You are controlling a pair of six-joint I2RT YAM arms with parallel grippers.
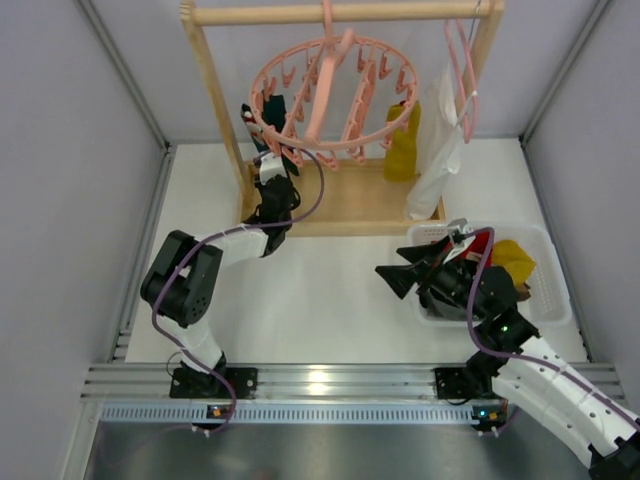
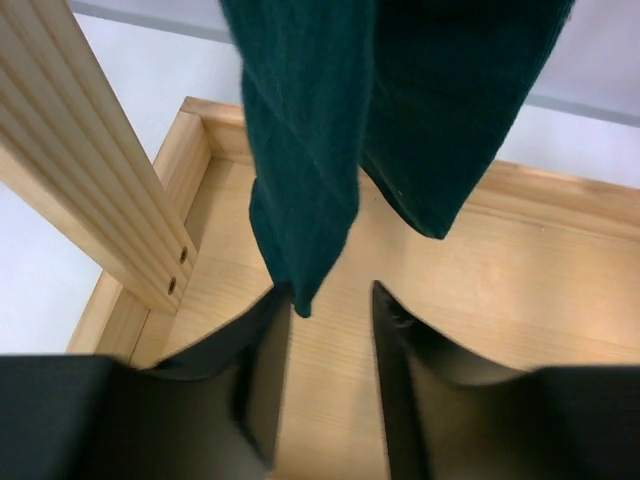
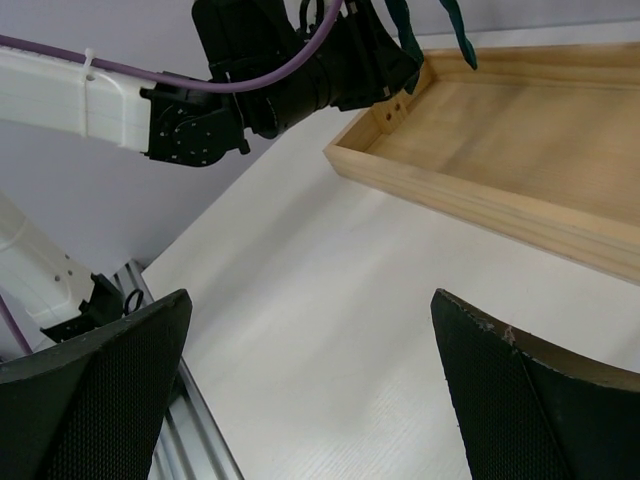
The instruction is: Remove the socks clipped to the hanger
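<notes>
The round pink hoop hanger [image 1: 330, 95] hangs by its hook from the wooden rack's top bar. Dark teal socks [image 1: 272, 112] hang clipped at its left side and a mustard-yellow sock [image 1: 402, 140] at its right. My left gripper [image 1: 268, 160] is open just under the teal socks. In the left wrist view two teal socks [image 2: 310, 150] hang down, and the tip of one reaches the gap between my open fingers [image 2: 262, 350]. My right gripper [image 1: 398, 272] is wide open and empty over the table, left of the white basket.
A wooden rack with a tray base [image 1: 350, 205] stands at the back. A plain pink hanger [image 1: 462, 80] with a white cloth [image 1: 435, 155] hangs at its right. A white basket [image 1: 545, 290] at the right holds red and yellow socks [image 1: 510, 255].
</notes>
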